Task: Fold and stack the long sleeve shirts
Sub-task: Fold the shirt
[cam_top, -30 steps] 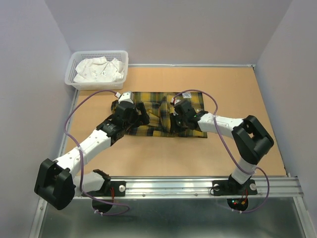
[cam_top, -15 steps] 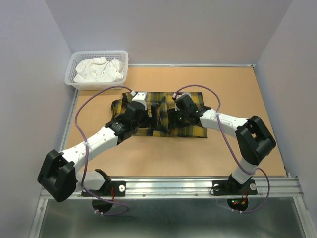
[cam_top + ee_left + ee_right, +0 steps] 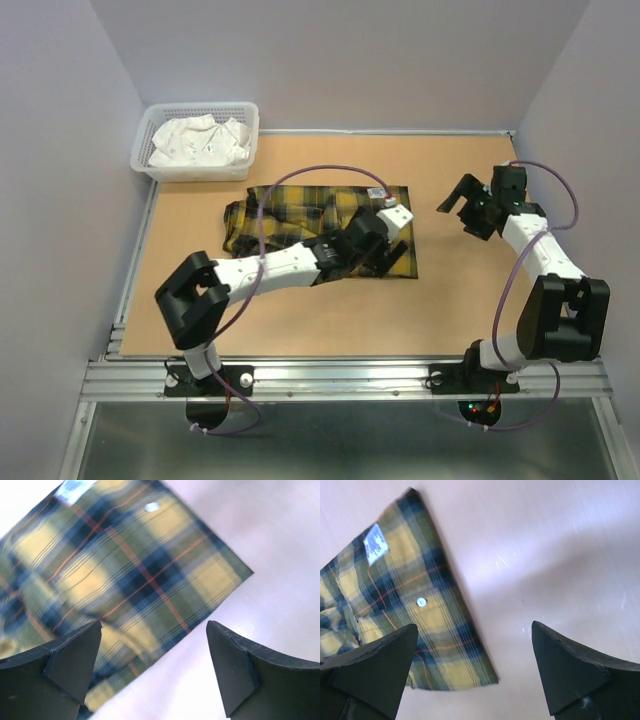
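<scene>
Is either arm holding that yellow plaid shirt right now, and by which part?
Nothing is held. The jaws of the left gripper and right gripper stand open; the shirt lies loose on the table.

A white slotted basket [image 3: 195,173] was set at the far left corner of the tan table [image 3: 320,310]; crumpled white cloth [image 3: 195,142] was heaped inside it.

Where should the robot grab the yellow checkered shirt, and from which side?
Best guess: the near right corner of the shirt. It lies flat and pointed with bare table beside it, so come down from the right. The open left gripper hovers there.
</scene>
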Available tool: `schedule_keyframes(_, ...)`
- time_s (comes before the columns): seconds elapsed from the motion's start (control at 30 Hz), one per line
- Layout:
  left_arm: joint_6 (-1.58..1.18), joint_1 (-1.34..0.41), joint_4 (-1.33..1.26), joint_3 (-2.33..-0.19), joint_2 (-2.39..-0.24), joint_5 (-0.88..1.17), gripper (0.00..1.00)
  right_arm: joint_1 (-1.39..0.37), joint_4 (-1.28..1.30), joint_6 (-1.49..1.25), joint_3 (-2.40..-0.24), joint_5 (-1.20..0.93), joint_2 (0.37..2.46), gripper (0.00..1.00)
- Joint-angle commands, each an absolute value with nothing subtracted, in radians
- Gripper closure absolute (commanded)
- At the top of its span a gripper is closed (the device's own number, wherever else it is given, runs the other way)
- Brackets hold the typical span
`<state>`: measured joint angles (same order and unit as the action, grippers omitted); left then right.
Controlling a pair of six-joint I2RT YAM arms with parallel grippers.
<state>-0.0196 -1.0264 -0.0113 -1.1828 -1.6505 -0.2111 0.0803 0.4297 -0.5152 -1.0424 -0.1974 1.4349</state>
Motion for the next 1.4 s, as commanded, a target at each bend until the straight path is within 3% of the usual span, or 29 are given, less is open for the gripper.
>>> schedule_keyframes(0.0, 0.225, -1.153, -0.006, -1.322, -1.806, -0.293, 0.05, 0.146, 0.480, -0.601, -0.954, -0.342, 1.381, 0.00)
schedule_keyframes(0.33, 0.276, -1.206, 0.021, -1.466, -2.025, -0.339, 0.15, 0.153, 0.482, -0.592, -0.920, -0.322, 1.309, 0.00)
schedule_keyframes(0.83, 0.330, -1.206, 0.031, -1.523, -2.169, -0.402, 0.30, 0.153, 0.479, -0.572, -0.913, -0.342, 1.301, 0.00)
schedule_keyframes(0.93, 0.339, -1.206, 0.028, -1.519, -2.187, -0.414, 0.42, 0.153, 0.480, -0.572, -0.914, -0.348, 1.305, 0.00)
schedule_keyframes(1.0, 0.339, -1.204, 0.026, -1.514, -2.184, -0.405, 0.56, 0.153, 0.480, -0.572, -0.919, -0.354, 1.310, 0.00)
schedule_keyframes(1.03, 0.337, -1.204, 0.026, -1.511, -2.180, -0.400, 0.70, 0.155, 0.480, -0.572, -0.922, -0.359, 1.310, 0.00)
schedule_keyframes(1.17, 0.307, -1.187, 0.006, -1.483, -2.140, -0.367, 0.97, 0.153, 0.477, -0.572, -0.939, -0.382, 1.316, 0.00)
schedule_keyframes(1.37, 0.249, -1.140, -0.070, -1.416, -2.042, -0.296, 1.00, 0.153, 0.389, -0.606, -0.913, -0.480, 1.321, 0.00)
